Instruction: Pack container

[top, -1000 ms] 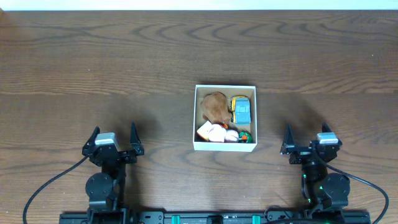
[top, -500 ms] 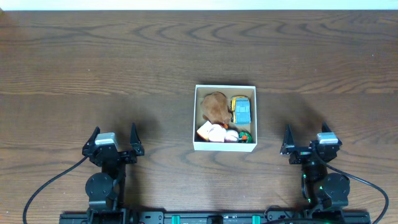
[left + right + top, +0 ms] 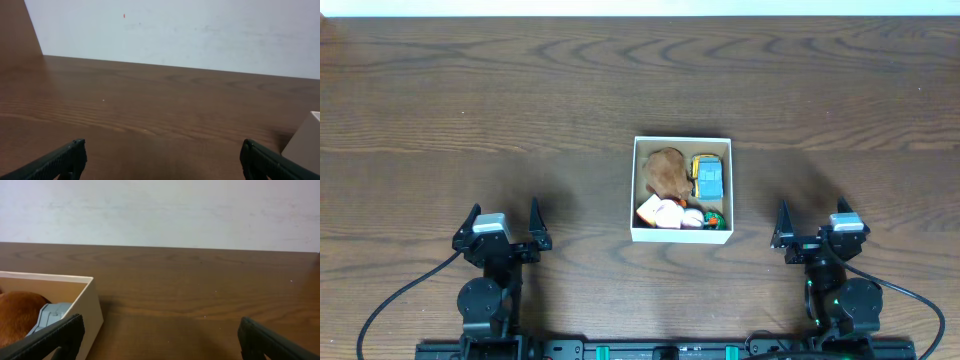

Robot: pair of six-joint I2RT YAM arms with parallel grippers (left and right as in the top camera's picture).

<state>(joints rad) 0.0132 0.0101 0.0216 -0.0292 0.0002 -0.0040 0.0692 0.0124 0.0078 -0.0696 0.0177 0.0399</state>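
Container: the container (image 3: 680, 236) is sitting just right of centre in the overhead view, on the wood table (image 3: 520, 100). Its wall is also showing at lower left of the right wrist view.
Contents: a brown plush toy (image 3: 666, 171) is lying upper left inside, w/ a blue-yellow toy car (image 3: 708, 177) beside it on the right. Pale pink-white pieces (image 3: 665, 213) and a green-orange bit (image 3: 716, 218) are filling the lower edge.
Progress: looking packed, judging by the overhead view; no loose toy is showing outside.
Left gripper: the left gripper (image 3: 503, 218) is hanging at lower left, well apart from the container, fingers spread wide and holding nothing.
Right gripper: the right gripper (image 3: 817, 228) is sitting at lower right, nearer the container but not touching it, fingers likewise spread and empty.
Doing it well: prob. just a check now. Keeping both arms low and clear of the thin walls matters, since a nudge could be sliding the light box. If anything is riding above the rim, press it down gently from above.
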